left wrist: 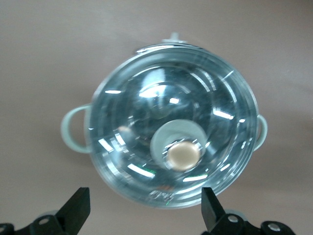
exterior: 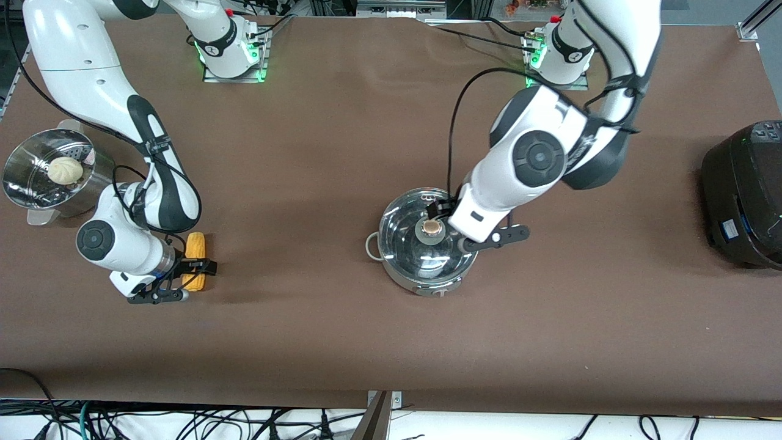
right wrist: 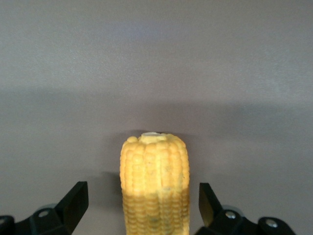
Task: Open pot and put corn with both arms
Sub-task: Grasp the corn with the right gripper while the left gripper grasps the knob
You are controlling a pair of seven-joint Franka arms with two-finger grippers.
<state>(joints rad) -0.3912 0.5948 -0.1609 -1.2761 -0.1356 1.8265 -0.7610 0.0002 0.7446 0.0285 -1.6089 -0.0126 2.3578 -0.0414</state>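
The shiny steel pot [exterior: 421, 278] stands mid-table with its glass lid [exterior: 406, 244] on and the copper knob [exterior: 432, 228] on top. My left gripper [exterior: 451, 227] hovers well above the lid, open and holding nothing. In the left wrist view the lid [left wrist: 146, 122] and knob [left wrist: 184, 155] lie below the open left gripper [left wrist: 145, 208]. The yellow corn [exterior: 195, 247] lies on the table toward the right arm's end. My right gripper [exterior: 190, 280] is open and straddles it without touching it. The right wrist view shows the corn [right wrist: 154, 186] between the spread fingertips [right wrist: 78, 200].
A perforated steel steamer basket [exterior: 24, 195] with a white bun [exterior: 65, 169] stands at the right arm's end of the table. A large black rice cooker [exterior: 745, 195] stands at the left arm's end. Brown table [exterior: 342, 153] lies between the corn and the pot.
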